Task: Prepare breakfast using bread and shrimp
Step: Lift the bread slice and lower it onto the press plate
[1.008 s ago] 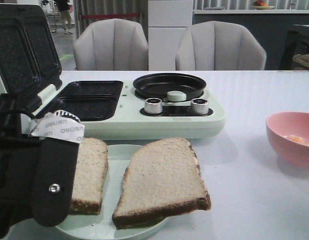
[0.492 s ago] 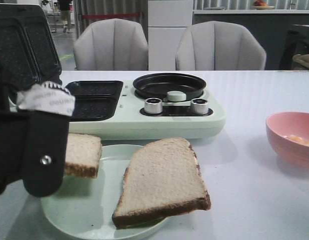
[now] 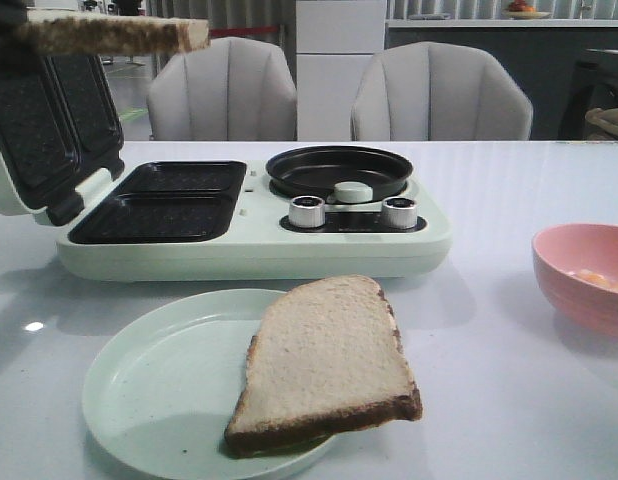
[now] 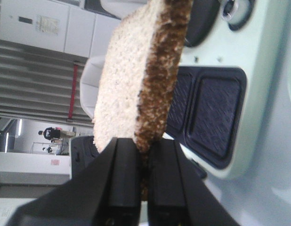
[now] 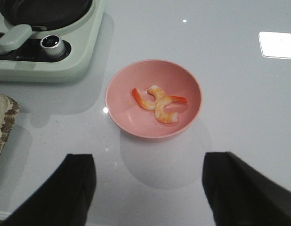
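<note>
Left gripper [image 4: 138,162] clamped narrow on one slice of bread [image 4: 136,75], pinching it by the crust edge; in the front view that slice [image 3: 109,33] hangs flat, high at 10 o'clock, above the open lid [image 3: 39,110] of the sandwich maker [image 3: 249,225]. Arm itself just in that view, at the upper left edge.

Second slice [image 3: 324,365] lies on the pale green plate [image 3: 159,390] at 6 o'clock, overhanging the rim on the right.

Right gripper [image 5: 148,186] spread wide, holding nothing, hovering above the pink bowl [image 5: 126,117] at 3 o'clock. Shrimp [image 5: 159,103] in the bowl, curled, touching each other.

Step in hand, as I judge it: carry the lifted slice to a grill well [image 3: 154,217]. To do it well: keep the slice level, since a crust-only pinch may let it sag or tear. Steer wide of the upright lid. Square the slice over one well before lowering. Let go only once it rests on the plate of the well.
</note>
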Robot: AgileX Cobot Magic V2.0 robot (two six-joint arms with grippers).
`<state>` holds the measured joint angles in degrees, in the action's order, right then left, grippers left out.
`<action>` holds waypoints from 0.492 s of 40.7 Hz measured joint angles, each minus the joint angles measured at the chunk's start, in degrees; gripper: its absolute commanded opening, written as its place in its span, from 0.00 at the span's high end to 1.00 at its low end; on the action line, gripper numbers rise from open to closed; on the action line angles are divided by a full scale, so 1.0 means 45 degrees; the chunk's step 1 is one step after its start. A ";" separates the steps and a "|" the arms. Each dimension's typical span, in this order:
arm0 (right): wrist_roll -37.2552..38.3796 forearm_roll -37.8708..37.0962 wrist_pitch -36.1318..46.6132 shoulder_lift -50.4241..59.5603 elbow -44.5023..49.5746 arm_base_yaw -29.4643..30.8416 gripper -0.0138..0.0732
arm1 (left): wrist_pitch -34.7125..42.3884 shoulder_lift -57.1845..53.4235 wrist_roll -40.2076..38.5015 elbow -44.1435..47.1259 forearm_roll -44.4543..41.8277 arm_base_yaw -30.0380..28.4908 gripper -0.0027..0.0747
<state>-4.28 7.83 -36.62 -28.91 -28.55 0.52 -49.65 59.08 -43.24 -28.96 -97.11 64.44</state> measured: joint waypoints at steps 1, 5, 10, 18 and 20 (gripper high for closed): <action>0.0000 0.0000 0.0000 0.0000 0.0000 0.0000 0.17 | 0.0232 0.0000 0.0000 -0.0132 -0.0034 -0.0151 0.84; 0.0000 0.0000 0.0000 0.0000 0.0000 0.0000 0.17 | 0.1176 0.0417 0.0000 -0.0922 -0.0087 -0.0967 0.84; 0.0000 0.0000 0.0000 0.0000 0.0000 0.0000 0.17 | 0.2485 0.1400 0.0000 -0.2031 -0.0226 -0.2385 0.84; 0.0000 0.0000 0.0000 0.0000 0.0000 0.0000 0.17 | 0.4236 0.3824 -0.0024 -0.4107 -0.0433 -0.4774 0.84; 0.0000 0.0000 0.0000 0.0000 0.0000 0.0000 0.17 | 0.4420 0.4527 -0.0024 -0.4645 -0.0464 -0.5269 0.84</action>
<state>-4.28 7.83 -36.62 -28.91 -28.55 0.52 -29.76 79.45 -43.35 -49.86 -99.20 40.73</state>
